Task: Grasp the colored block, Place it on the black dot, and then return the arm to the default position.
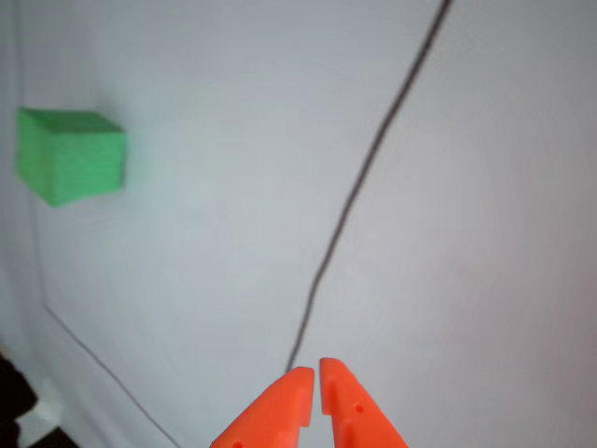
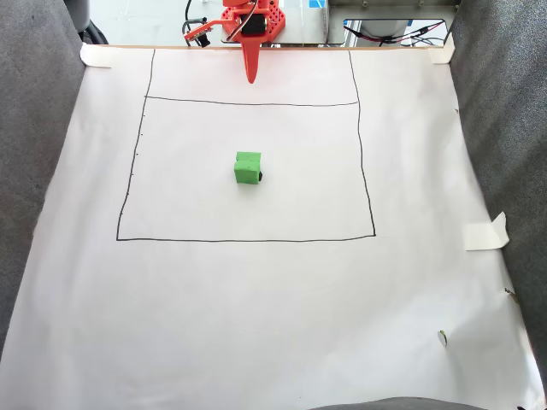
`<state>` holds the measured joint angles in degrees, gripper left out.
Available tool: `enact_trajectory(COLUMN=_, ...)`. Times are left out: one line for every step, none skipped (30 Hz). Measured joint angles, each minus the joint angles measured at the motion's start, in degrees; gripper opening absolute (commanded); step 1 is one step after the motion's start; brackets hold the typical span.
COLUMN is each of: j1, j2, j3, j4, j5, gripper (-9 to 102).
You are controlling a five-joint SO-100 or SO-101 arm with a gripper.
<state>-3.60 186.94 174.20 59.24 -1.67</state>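
The colored block [image 2: 248, 168] is a bright green cube resting near the middle of the drawn rectangle in the fixed view. A dark sliver, seemingly the black dot [image 2: 261, 177], peeks out at the foot of its right side, and the block covers the rest. The arm [image 2: 249, 24] is folded back at the far edge of the sheet. Its orange gripper [image 2: 250, 79] points toward the block, well apart from it, and is shut on nothing. In the other view the block [image 1: 71, 156] lies at the upper left, far from the gripper [image 1: 312, 370], whose tips almost touch.
A white paper sheet [image 2: 256, 307] covers the table, with a thin black rectangle [image 2: 246, 240] drawn on it and a drawn line [image 1: 354, 201] running past the fingers. Grey fabric [image 2: 34, 137] flanks both sides. Tape [image 2: 487, 232] sits at the right edge, and cables [image 2: 385, 32] lie behind the arm.
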Motion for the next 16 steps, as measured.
enact_trajectory(j1=-0.2, j2=0.0, j3=0.0, j4=0.7, j5=0.0, gripper=0)
enact_trajectory(j1=-0.2, j2=0.0, j3=0.0, j4=1.1, j5=0.0, gripper=0)
enact_trajectory(j1=-0.3, j2=0.0, j3=0.0, j4=1.2, j5=0.0, gripper=0)
enact_trajectory(j1=-0.4, j2=0.0, j3=0.0, j4=1.2, j5=0.0, gripper=0)
enact_trajectory(j1=-0.4, j2=0.0, j3=0.0, j4=1.2, j5=0.0, gripper=0)
enact_trajectory(j1=-0.4, j2=0.0, j3=0.0, j4=1.2, j5=0.0, gripper=0)
enact_trajectory(j1=-0.4, j2=0.0, j3=0.0, j4=1.2, j5=0.0, gripper=0)
enact_trajectory(j1=-0.4, j2=0.0, j3=0.0, j4=1.2, j5=0.0, gripper=0)
enact_trajectory(j1=-0.4, j2=0.0, j3=0.0, j4=1.2, j5=0.0, gripper=0)
enact_trajectory(j1=-0.4, j2=0.0, j3=0.0, j4=1.3, j5=0.0, gripper=0)
enact_trajectory(j1=-0.4, j2=0.0, j3=0.0, j4=1.3, j5=0.0, gripper=0)
enact_trajectory(j1=-0.4, j2=0.0, j3=0.0, j4=1.3, j5=0.0, gripper=0)
enact_trajectory(j1=-0.4, j2=0.0, j3=0.0, j4=1.3, j5=0.0, gripper=0)
enact_trajectory(j1=-0.4, j2=0.0, j3=0.0, j4=1.3, j5=0.0, gripper=0)
enact_trajectory(j1=-0.4, j2=0.0, j3=0.0, j4=1.3, j5=0.0, gripper=0)
enact_trajectory(j1=-0.4, j2=0.0, j3=0.0, j4=1.4, j5=0.0, gripper=0)
